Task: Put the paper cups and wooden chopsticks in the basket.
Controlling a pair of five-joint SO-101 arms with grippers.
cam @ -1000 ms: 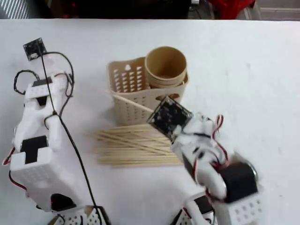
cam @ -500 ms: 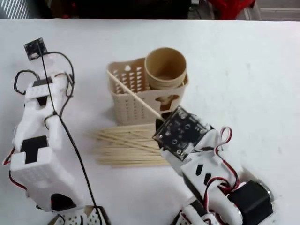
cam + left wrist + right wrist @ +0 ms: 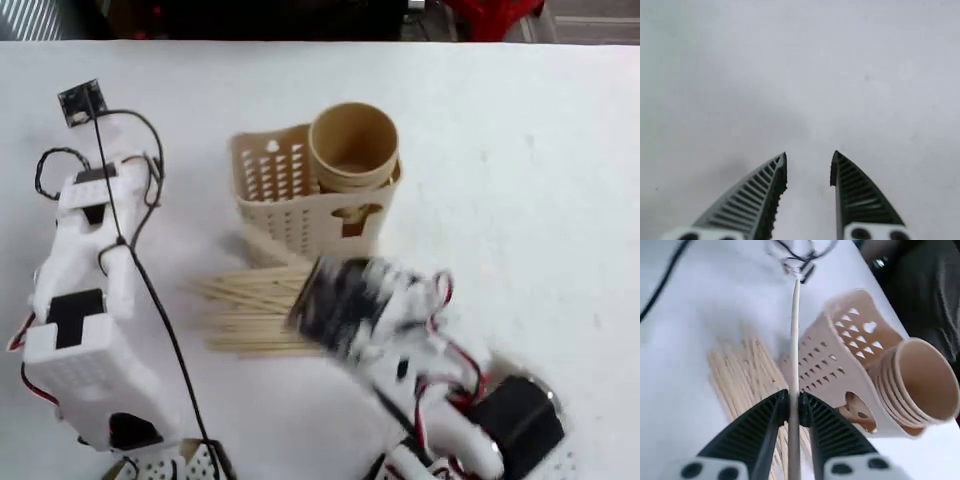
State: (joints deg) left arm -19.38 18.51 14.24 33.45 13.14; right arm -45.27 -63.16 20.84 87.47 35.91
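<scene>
chopstick of pale wood [image 3: 795, 340] swung back off the cream slotted plastic basket [image 3: 825, 365]
right gripper [image 3: 794, 407] pinches it, now beside the basket above the loose pile of sticks [image 3: 740, 375]; not in yet. stacked brown paper cups [image 3: 920, 380] sit inside. left gripper [image 3: 808, 165] spread.

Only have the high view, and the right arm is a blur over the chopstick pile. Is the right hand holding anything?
Observer: Yes. In the right wrist view, the right hand is shut on a single chopstick.
Operator: Is it in the basket yet?
Observer: No. The stick passes beside the basket's perforated wall, and its far tip shows against the table, not over the opening.
Operator: Left hand?
Observer: The left hand is open with nothing between its fingers, over bare table.
</scene>
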